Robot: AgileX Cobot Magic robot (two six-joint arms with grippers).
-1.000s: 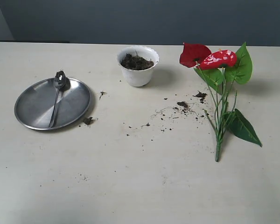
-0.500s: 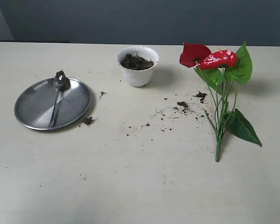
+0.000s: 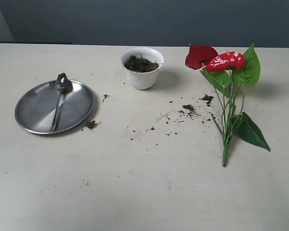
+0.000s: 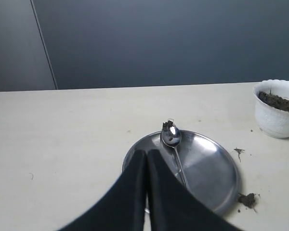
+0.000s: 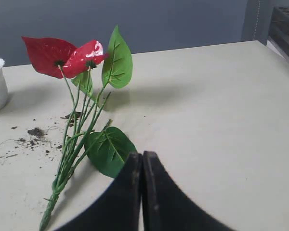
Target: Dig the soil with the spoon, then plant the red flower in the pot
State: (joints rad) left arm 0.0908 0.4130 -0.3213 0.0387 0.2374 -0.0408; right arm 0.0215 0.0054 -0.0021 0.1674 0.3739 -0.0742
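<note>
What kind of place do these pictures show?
Probably an indoor lab or test bench, not a garden: a pale table before a plain dark wall, with staged props, a white pot of soil, a spoon on a steel plate, and a red flower lying flat.

There was one round shiny steel plate [image 3: 36, 109] on the left and one thin silver spoon [image 3: 61, 84]. There was one small white pot [image 3: 142, 78] at the far side, with one clump of dark brown soil [image 3: 140, 64]. On the right was one red flower [image 3: 225, 61] with two red blooms.
</note>
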